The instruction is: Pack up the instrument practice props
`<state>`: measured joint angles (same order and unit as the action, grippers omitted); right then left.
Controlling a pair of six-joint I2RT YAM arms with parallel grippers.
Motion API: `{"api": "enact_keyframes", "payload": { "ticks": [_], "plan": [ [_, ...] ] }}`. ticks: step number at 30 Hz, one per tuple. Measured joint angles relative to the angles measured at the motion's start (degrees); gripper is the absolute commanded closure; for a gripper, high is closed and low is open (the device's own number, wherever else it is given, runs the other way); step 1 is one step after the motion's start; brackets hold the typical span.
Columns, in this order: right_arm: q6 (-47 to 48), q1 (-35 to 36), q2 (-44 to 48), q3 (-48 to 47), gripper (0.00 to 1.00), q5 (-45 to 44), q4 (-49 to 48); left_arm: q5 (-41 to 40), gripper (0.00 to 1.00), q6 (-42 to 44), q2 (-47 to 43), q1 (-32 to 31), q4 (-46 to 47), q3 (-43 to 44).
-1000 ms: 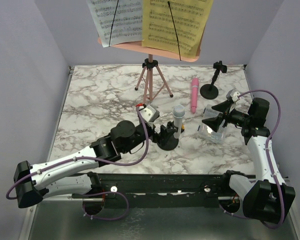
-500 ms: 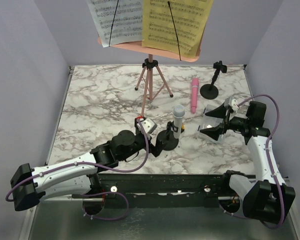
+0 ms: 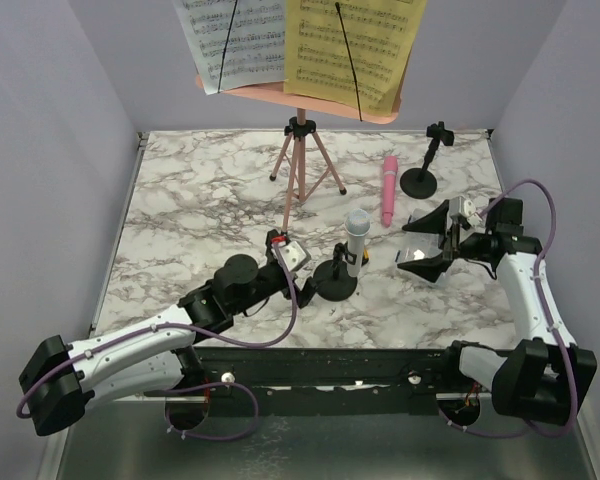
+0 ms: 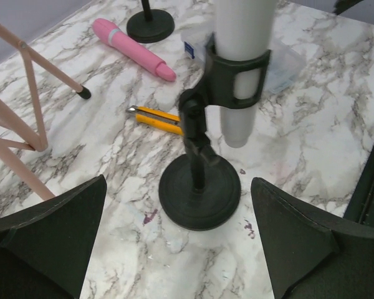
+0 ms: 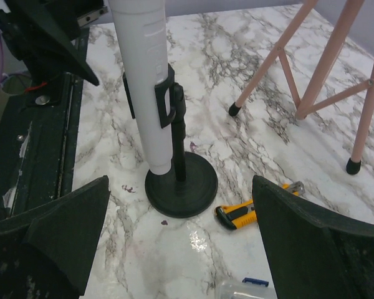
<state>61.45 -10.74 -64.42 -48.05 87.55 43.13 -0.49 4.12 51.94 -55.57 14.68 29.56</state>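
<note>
Marble-patterned bench carries everything. On the left, the left pincer sits high over the near part with its fingers spread wide and nothing between them but air; the round foot of a black mic stand shows just ahead of them, untouched. Behind stands the pink tripod, holding up the pink rack with a white page and a yellow page side by side. The grey-white microphone is upright in the near stand's clip. A yellow-and-black cutter lies flat just beyond that stand. Farther right, the pink microphone lies on the bench, near the second stand, which is empty at the back. The right pincer, also wide apart and empty, hangs over a clear box.
</note>
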Motion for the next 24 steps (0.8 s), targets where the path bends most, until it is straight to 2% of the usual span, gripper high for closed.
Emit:
{"api": "enact_keyframes", "payload": {
  "ticks": [4,8,16,24],
  "plan": [
    [6.6,4.3,-5.0,-6.8,0.01,0.4,7.0,6.7,0.01,-0.3,2.2,7.6,4.1,-0.3],
    [8.7,9.7,-8.9,-11.9,0.00,0.5,9.7,13.4,0.01,-0.6,6.8,11.1,6.2,1.0],
    [-0.7,22.3,-11.6,-13.8,0.01,-2.1,2.1,22.0,0.01,0.4,15.8,12.7,7.5,6.0],
    [-3.2,27.0,-16.0,-17.7,0.09,-3.4,1.1,28.2,0.02,1.4,20.9,14.2,9.4,8.9]
  ]
}}
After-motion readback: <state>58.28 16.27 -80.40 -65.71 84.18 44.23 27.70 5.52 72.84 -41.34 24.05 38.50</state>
